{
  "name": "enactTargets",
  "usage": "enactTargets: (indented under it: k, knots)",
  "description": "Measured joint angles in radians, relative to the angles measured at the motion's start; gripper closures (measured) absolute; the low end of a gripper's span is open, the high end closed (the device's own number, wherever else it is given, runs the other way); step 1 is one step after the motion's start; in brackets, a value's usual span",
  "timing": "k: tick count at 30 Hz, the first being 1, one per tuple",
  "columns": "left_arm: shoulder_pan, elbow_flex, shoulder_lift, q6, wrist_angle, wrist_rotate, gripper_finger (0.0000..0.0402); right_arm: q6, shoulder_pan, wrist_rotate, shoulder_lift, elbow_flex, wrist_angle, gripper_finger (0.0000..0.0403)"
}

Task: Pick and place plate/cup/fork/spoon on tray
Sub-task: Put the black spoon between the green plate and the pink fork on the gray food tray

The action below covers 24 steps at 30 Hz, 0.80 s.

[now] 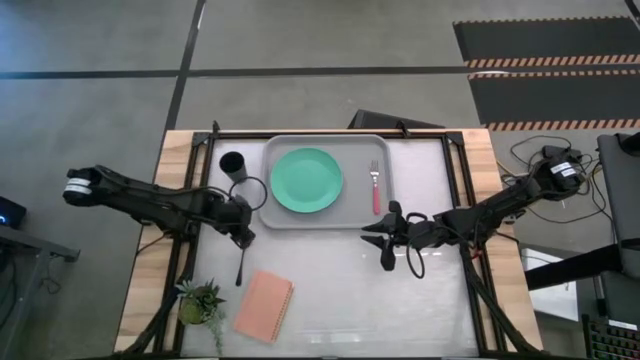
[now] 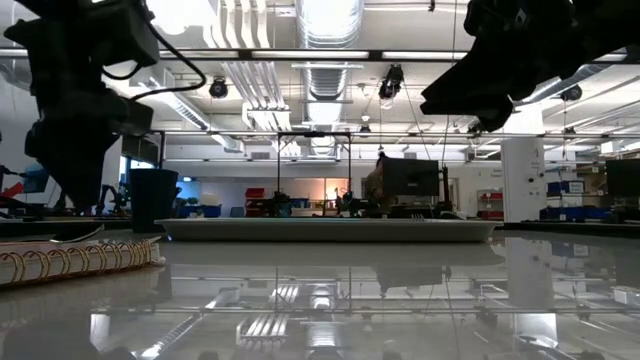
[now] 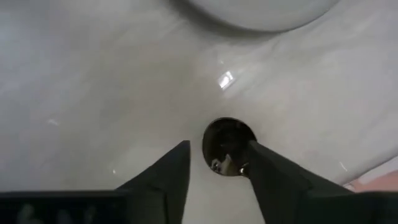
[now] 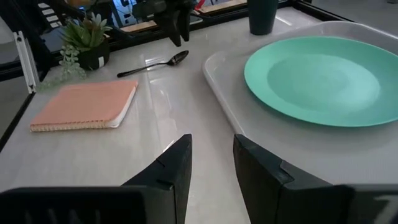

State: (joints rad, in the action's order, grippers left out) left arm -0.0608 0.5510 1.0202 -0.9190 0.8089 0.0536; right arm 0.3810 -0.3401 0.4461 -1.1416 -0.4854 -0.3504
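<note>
The mint-green plate [image 1: 306, 180] and the red-handled fork [image 1: 376, 186] lie in the light-grey tray [image 1: 330, 218]. The dark cup [image 1: 232, 163] stands on the table left of the tray. The black spoon [image 1: 240, 266] lies flat on the table near the tray's near left corner. My left gripper [image 1: 243, 238] is open just above the spoon's bowl [image 3: 227, 147], fingers pointing down, one on each side of it. In the right wrist view the left gripper's fingers [image 4: 176, 28] end a little above the bowl [image 4: 180, 57]. My right gripper [image 4: 212, 155] is open and empty in front of the tray's near edge.
A salmon-pink pad [image 1: 264, 306] and a small potted plant [image 1: 200, 299] sit at the table's near left. The plate lies toward the tray's left end, and the fork lies at the tray's right end. Bare table lies between the two grippers, in front of the tray.
</note>
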Motion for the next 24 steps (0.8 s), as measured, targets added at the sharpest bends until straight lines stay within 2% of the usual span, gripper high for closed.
enactTargets:
  k: [4,7,19,24]
  knots:
    - [0.000,-0.002,-0.001,0.013,-0.005,0.014,0.0212,0.000,0.000,0.000,0.000,0.000,0.000,0.0300]
    - [0.000,-0.015,0.000,0.044,-0.022,0.030,0.0196,0.001,0.000,0.000,0.000,0.000,0.000,0.0300]
    - [0.000,-0.140,-0.003,0.061,-0.163,0.028,0.0195,0.004,0.000,0.000,0.000,0.000,0.000,0.0300]
    - [0.000,-0.155,-0.001,0.065,-0.198,0.026,0.0195,0.004,0.000,0.000,0.000,0.000,0.000,0.0300]
